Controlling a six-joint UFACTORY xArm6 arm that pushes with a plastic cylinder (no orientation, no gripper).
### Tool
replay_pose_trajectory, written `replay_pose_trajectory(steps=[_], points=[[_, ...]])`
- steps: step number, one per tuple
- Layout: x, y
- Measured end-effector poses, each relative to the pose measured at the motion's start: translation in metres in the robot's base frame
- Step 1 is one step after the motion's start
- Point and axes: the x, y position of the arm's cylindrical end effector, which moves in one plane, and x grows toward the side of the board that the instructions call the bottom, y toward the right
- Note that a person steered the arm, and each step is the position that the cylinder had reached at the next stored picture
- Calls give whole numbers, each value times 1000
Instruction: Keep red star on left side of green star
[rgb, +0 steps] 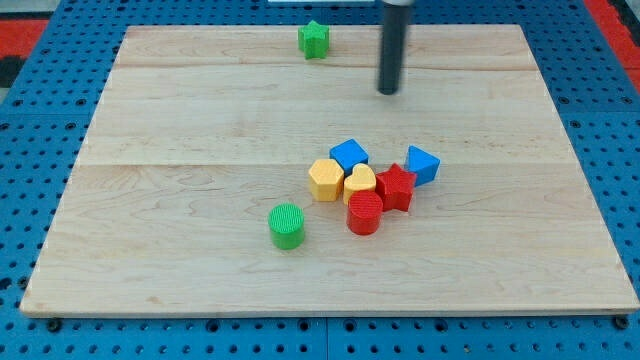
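Observation:
The green star (314, 39) lies near the view's top edge of the wooden board (180, 220), left of centre. The red star (396, 187) sits in a cluster of blocks at the board's middle right, well below and to the right of the green star. My tip (388, 91) is on the board between them, to the right of and below the green star and well above the cluster. It touches no block.
The cluster around the red star holds a blue cube (349, 155), a blue triangular block (421, 164), a yellow hexagon (325, 180), a yellow heart (360, 183) and a red cylinder (364, 213). A green cylinder (287, 225) stands apart at lower left.

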Motion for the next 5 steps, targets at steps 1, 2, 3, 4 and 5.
replay_pose_trajectory(steps=[1, 2, 3, 4, 5], points=[[36, 92], [79, 117], [103, 102], [119, 76], [132, 34]])
